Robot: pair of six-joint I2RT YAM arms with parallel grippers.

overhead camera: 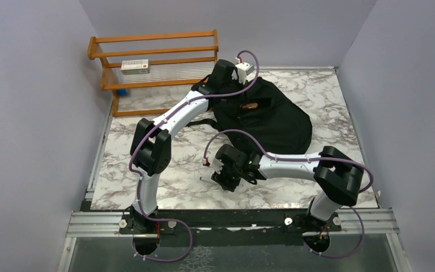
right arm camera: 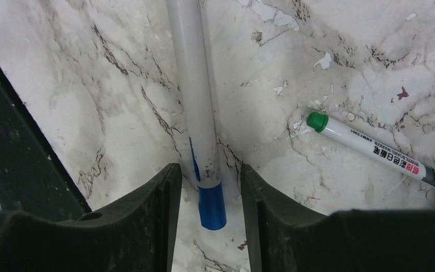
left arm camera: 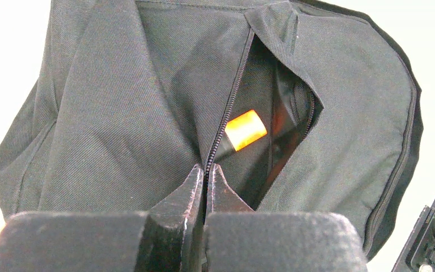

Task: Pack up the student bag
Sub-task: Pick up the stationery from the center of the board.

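Top external view is showing a slatted wooden rack (overhead camera: 153, 68) standing at the far left of the marble-patterned desk (overhead camera: 340, 102), with the student bag (overhead camera: 272, 116) lying slumped just right of it. The left tool (left arm camera: 205, 187) is pinching the bag's zip edge, fingers pressed together, beside a gaping pocket where an orange item (left arm camera: 245, 130) is showing. Being soft, woven and floppy, the bag is likely going to sag wherever lifted, so the firmer zip seam is looking like the sound hold. Nearer, the right tool (right arm camera: 207, 175) is hanging open astride a smooth white blue-capped marker (right arm camera: 195, 113); a green-capped marker (right arm camera: 374, 150) is lying further right.
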